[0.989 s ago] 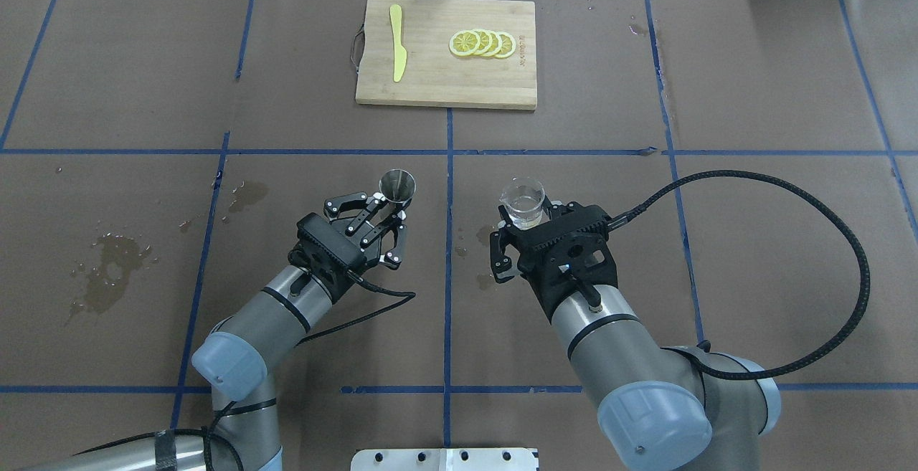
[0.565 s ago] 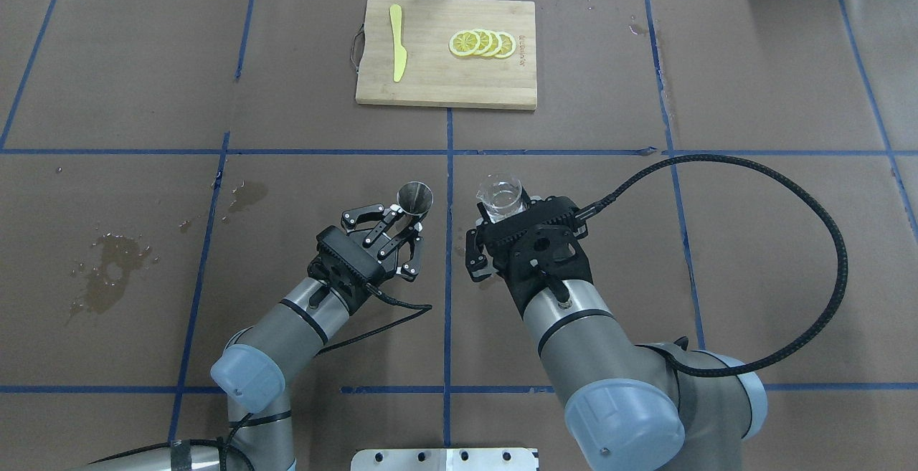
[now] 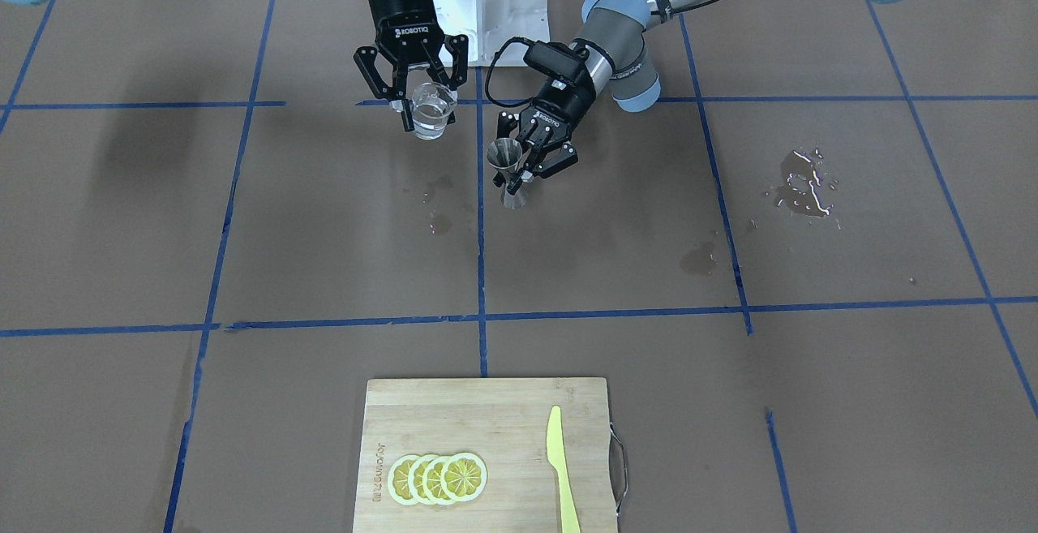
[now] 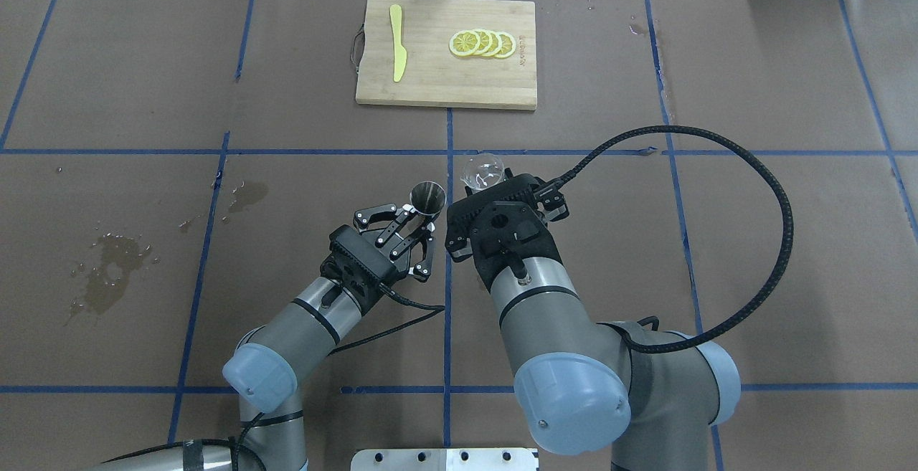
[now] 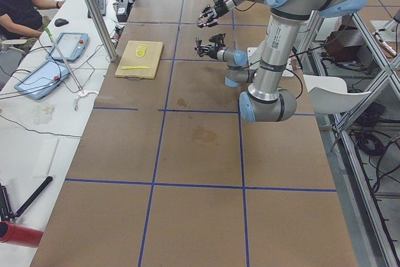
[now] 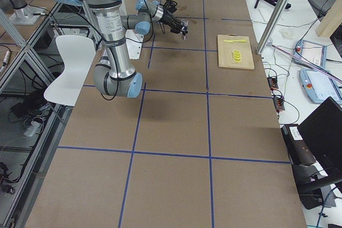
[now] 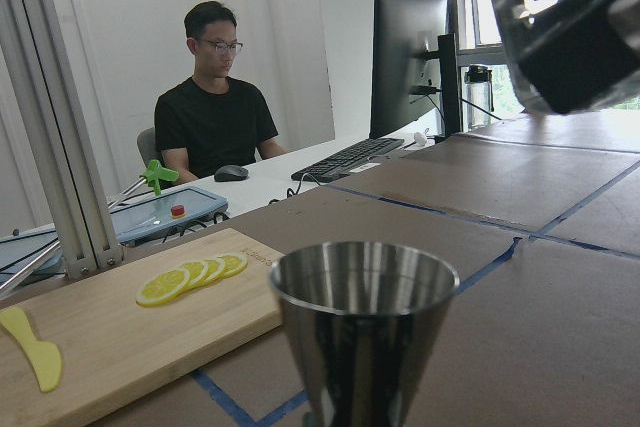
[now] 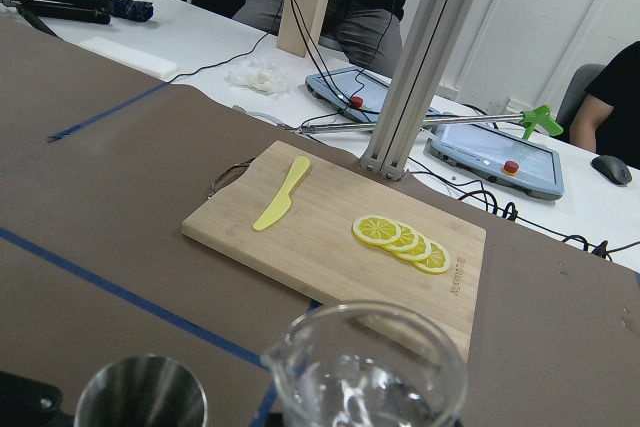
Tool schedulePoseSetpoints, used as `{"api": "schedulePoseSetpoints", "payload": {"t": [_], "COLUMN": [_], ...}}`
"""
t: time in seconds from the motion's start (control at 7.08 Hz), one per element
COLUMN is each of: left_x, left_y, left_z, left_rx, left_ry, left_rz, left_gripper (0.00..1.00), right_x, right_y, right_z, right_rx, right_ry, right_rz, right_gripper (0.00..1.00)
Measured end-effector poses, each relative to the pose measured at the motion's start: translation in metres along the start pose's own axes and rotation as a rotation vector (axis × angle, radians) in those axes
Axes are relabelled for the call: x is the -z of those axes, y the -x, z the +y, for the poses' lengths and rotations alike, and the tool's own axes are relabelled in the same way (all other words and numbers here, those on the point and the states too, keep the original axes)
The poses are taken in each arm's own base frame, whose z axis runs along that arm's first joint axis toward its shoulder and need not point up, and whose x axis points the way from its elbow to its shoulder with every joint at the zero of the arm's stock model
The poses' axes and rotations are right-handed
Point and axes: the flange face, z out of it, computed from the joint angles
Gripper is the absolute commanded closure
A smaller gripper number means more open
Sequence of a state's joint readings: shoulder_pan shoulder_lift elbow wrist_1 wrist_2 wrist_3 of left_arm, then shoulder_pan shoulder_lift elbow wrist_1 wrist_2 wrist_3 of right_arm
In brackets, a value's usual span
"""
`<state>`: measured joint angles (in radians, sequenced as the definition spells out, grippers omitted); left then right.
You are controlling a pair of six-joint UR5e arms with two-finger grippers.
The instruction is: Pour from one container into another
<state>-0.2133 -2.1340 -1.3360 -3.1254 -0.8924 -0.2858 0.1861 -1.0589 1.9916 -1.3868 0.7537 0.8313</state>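
My left gripper (image 4: pixel 422 226) is shut on the narrow waist of the shiny steel jigger (image 4: pixel 427 196), held upright just left of the centre line. The jigger (image 3: pixel 506 165) hangs a little above the table, and its open top cone (image 7: pixel 365 322) looks empty. My right gripper (image 3: pixel 426 103) is shut on the small clear glass measuring cup (image 3: pixel 430 111), which is upright with clear liquid inside. The cup (image 4: pixel 482 170) sits close to the right of the jigger and higher, its lip (image 8: pixel 285 352) turned toward the jigger (image 8: pixel 140 392).
A wooden cutting board (image 4: pixel 437 84) lies at the far middle with lemon slices (image 4: pixel 482 44) and a yellow knife (image 4: pixel 396 41). Wet spots mark the paper at the left (image 4: pixel 107 270) and under the grippers (image 3: pixel 438 221). The right arm's black cable (image 4: pixel 760 241) loops out to the right.
Both arms have swung toward the centre line. The jigger moved right and the cup moved left and farther away, so the two containers now stand close together.
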Motion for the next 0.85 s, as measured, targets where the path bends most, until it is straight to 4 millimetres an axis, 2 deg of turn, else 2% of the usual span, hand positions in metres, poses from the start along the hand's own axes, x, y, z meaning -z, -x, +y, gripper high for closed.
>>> {"api": "schedulePoseSetpoints", "payload": {"t": [0.42, 0.85], "left_x": [-0.009, -0.013], "left_y": [-0.008, -0.014], "left_z": [0.001, -0.003], "left_rx": [-0.004, 0.002], "left_ry": [0.005, 0.000], "left_rz": [-0.001, 0.001], "left_gripper": [1.00, 1.00], "right_x": [-0.005, -0.006], "right_y": [0.003, 0.002], "right_z": [-0.005, -0.008], "right_rx": [0.092, 0.105], "right_ry": [-0.005, -0.013], "right_rz": [0.015, 0.022], "right_gripper": [1.00, 1.00]}}
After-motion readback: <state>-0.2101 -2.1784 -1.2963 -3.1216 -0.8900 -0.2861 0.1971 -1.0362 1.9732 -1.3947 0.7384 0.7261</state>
